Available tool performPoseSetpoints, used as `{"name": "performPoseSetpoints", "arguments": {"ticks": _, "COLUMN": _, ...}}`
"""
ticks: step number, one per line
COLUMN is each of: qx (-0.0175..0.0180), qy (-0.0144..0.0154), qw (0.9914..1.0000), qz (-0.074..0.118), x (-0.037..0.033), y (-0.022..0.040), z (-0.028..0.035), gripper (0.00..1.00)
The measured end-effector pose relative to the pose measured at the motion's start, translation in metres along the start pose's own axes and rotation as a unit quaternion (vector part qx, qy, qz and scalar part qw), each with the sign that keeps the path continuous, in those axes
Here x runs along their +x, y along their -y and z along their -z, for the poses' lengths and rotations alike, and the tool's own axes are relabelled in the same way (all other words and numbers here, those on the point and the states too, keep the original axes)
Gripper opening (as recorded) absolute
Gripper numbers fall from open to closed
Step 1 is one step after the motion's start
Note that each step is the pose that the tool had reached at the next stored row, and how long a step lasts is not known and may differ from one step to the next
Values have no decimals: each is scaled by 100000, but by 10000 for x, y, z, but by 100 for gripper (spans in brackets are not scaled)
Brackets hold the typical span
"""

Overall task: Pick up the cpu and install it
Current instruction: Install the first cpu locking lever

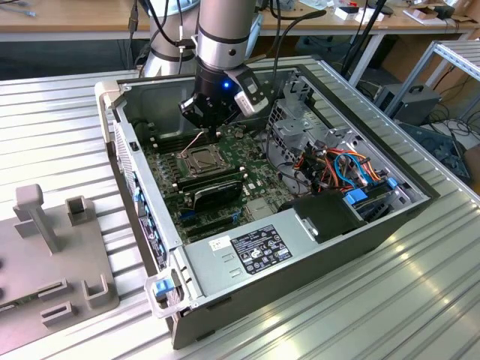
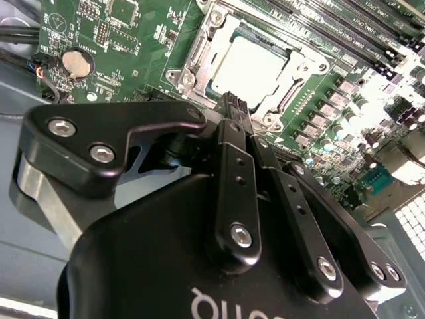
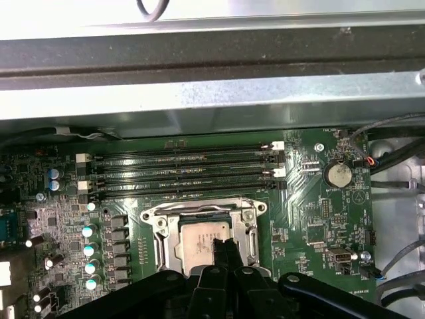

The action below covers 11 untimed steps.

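An open computer case (image 1: 262, 259) lies on the ribbed metal surface (image 1: 60, 135), green motherboard (image 1: 169, 161) inside (coloured cables (image 1: 341, 169) bundled nearby); a grey fixture (image 1: 45, 255) sits beside it.

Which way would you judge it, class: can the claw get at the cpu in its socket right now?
Probably yes. The claw hangs just over the cpu, which lies bare in the socket, with its frame standing around the chip and nothing lying across it.

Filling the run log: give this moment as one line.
gripper: shut, empty, above socket | cpu: seated in socket | motherboard: inside case
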State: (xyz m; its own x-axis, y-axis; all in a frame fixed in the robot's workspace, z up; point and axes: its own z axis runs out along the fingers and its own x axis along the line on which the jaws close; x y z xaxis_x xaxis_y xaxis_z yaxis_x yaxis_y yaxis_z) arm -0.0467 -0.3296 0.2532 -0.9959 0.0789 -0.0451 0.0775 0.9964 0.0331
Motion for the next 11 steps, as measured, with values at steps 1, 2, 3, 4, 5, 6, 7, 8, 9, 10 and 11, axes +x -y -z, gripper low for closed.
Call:
{"name": "performPoseSetpoints", "arguments": {"ticks": 1, "qx": -1, "qy": 0, "qw": 100000, "qz": 10, "x": 0, "y": 0, "z": 0, "gripper": 11}}
{"name": "performPoseSetpoints", "arguments": {"ticks": 2, "qx": -8, "qy": -7, "qw": 100000, "qz": 166, "x": 0, "y": 0, "z": 0, "gripper": 11}}
{"name": "performPoseSetpoints", "arguments": {"ticks": 3, "qx": -28, "qy": -21, "qw": 99998, "qz": 580, "x": 0, "y": 0, "z": 0, "gripper": 11}}
{"name": "performPoseSetpoints", "arguments": {"ticks": 4, "qx": -96, "qy": -71, "qw": 99978, "qz": 2110, "x": 0, "y": 0, "z": 0, "gripper": 11}}
{"name": "performPoseSetpoints", "arguments": {"ticks": 5, "qx": -141, "qy": -106, "qw": 99946, "qz": 3280, "x": 0, "y": 0, "z": 0, "gripper": 11}}
{"name": "performPoseSetpoints", "arguments": {"ticks": 6, "qx": -145, "qy": -109, "qw": 99943, "qz": 3375, "x": 0, "y": 0, "z": 0, "gripper": 11}}
{"name": "performPoseSetpoints", "arguments": {"ticks": 7, "qx": -149, "qy": -110, "qw": 99943, "qz": 3372, "x": 0, "y": 0, "z": -1, "gripper": 11}}
{"name": "performPoseSetpoints", "arguments": {"ticks": 8, "qx": -146, "qy": -112, "qw": 99943, "qz": 3380, "x": 0, "y": 0, "z": 0, "gripper": 11}}
{"name": "performPoseSetpoints", "arguments": {"ticks": 9, "qx": -250, "qy": -126, "qw": 99942, "qz": 3386, "x": 0, "y": 1, "z": 0, "gripper": 11}}
{"name": "performPoseSetpoints", "arguments": {"ticks": 10, "qx": -612, "qy": -134, "qw": 99941, "qz": 3377, "x": -1, "y": 1, "z": 0, "gripper": 11}}
{"name": "performPoseSetpoints", "arguments": {"ticks": 11, "qx": -1449, "qy": -169, "qw": 99934, "qz": 3322, "x": 0, "y": 0, "z": 0, "gripper": 11}}
